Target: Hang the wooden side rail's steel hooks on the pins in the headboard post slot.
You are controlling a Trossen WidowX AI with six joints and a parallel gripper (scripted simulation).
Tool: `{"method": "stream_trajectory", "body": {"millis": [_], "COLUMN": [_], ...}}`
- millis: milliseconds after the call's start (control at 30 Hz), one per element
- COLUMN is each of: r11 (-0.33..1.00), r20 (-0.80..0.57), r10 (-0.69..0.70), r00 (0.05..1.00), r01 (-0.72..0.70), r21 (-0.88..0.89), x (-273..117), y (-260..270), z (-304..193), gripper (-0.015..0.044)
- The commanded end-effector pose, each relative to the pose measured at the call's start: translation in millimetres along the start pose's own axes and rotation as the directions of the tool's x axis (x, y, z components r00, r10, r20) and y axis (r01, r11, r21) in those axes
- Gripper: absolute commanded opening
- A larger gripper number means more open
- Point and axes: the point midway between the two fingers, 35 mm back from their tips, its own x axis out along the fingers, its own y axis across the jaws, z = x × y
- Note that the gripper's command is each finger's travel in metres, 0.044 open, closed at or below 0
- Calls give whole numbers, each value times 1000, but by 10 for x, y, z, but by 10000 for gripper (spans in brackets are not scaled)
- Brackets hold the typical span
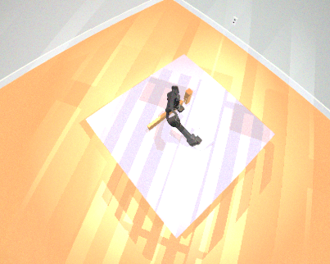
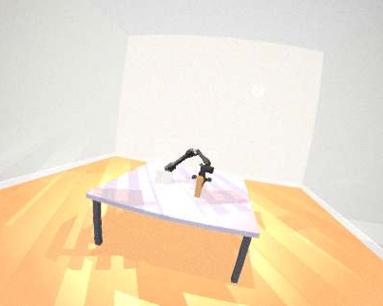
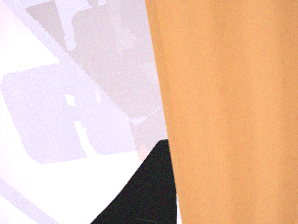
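Note:
The wooden side rail (image 1: pixel 155 122) (image 3: pixel 230 110) lies across the table, its far end low at the table top on the left in the top view. Its other end points at the headboard post (image 1: pixel 188 95) (image 2: pixel 199 187), which stands upright. My gripper (image 1: pixel 175 107) (image 2: pixel 201 179) is shut on the rail near its post end, just beside the post. In the wrist view the rail fills the right side, with one black finger against its left edge. The hooks, pins and slot cannot be made out, nor whether the rail touches the post.
The pale table (image 1: pixel 202 180) (image 2: pixel 144 197) carries striped shadows. The arm's base (image 1: pixel 195 140) (image 2: pixel 170 167) stands on the table, and the arm reaches from it over the rail. A pale block-like shape (image 2: pixel 163 177) shows near the base in the exterior view.

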Motion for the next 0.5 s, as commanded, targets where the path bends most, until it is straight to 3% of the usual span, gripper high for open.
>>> {"method": "stream_trajectory", "body": {"millis": [0, 467], "r11": [1000, 1000], "r20": [-4, -4], "r10": [-7, -7], "r00": [1000, 1000], "r01": [7, 7], "r21": [-1, -1], "x": [-26, -40], "y": [-9, -4], "z": [-26, -40], "gripper": [0, 0]}}
